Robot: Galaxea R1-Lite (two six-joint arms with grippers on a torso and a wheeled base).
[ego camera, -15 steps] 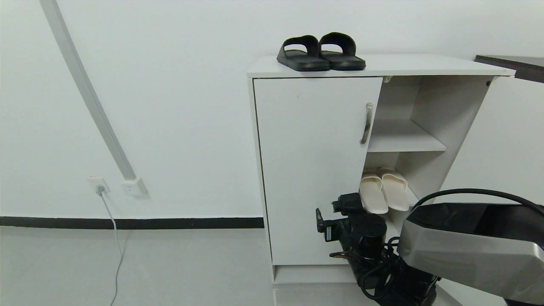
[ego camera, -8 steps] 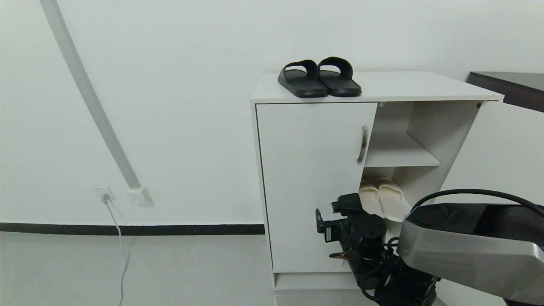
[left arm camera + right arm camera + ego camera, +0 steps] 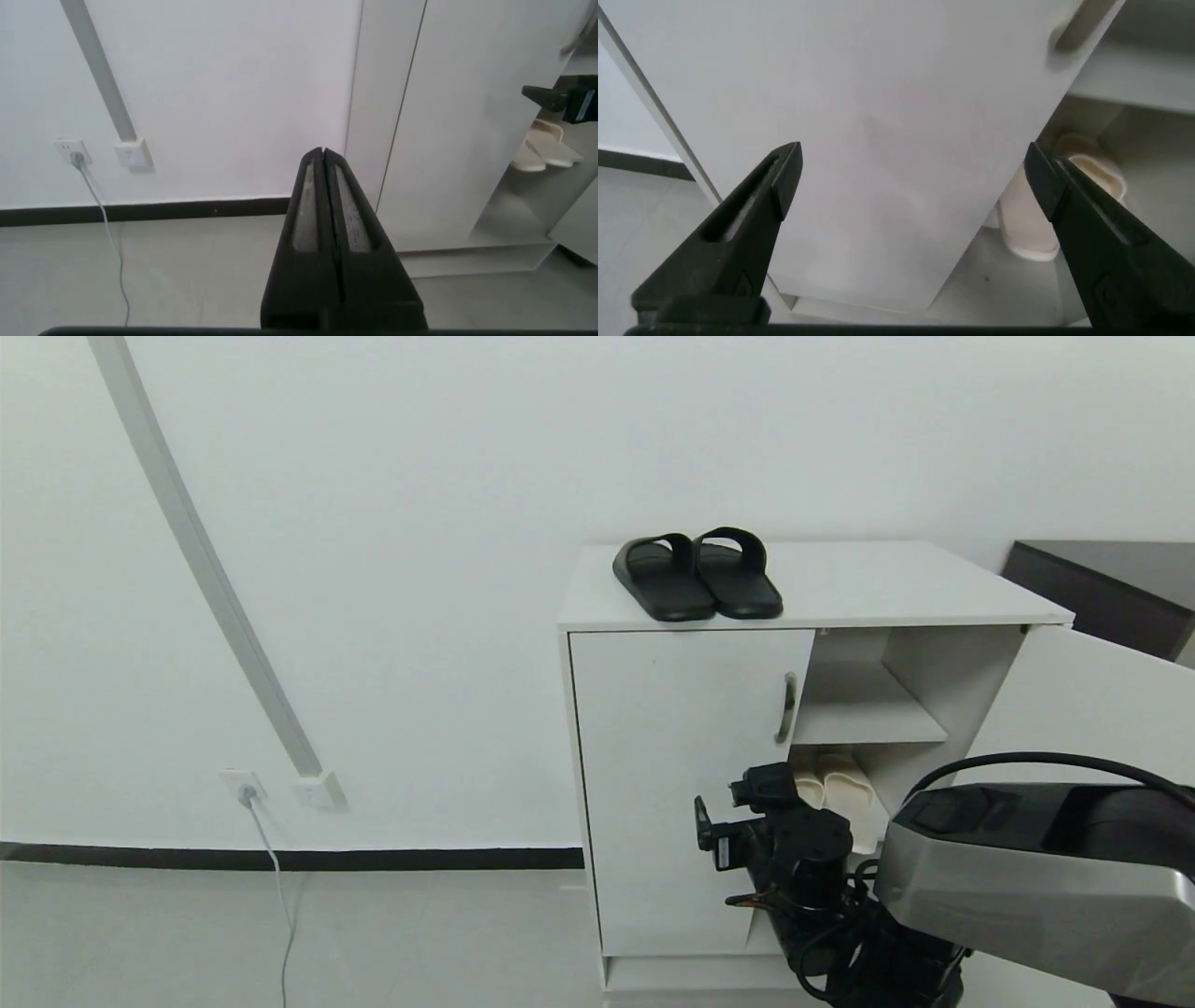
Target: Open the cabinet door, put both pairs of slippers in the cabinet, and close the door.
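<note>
Cabinet (image 3: 887, 583) ahead of left hand (image 3: 322, 159), fingers (image 3: 304, 205) pressed together; black slippers (image 3: 697, 575) on top, well above right hand (image 3: 910, 159), fingers (image 3: 747, 224) spread wide before closed left door (image 3: 672, 756); cream slippers (image 3: 834, 782) inside under shelf (image 3: 859, 714), just right of that hand, beside swung-open right door (image 3: 1083, 700).

A plain white wall (image 3: 420, 523) carries a grey plastic cable duct (image 3: 187, 541) running diagonally down to a white junction box (image 3: 317, 791). Just beside it is a white wall socket (image 3: 245, 790); a grey cable (image 3: 280, 896) hangs from it to the grey tiled floor (image 3: 187, 943). A black skirting strip (image 3: 280, 859) lines the wall base. A dark flat-topped unit (image 3: 1111, 588) stands at far right.
</note>
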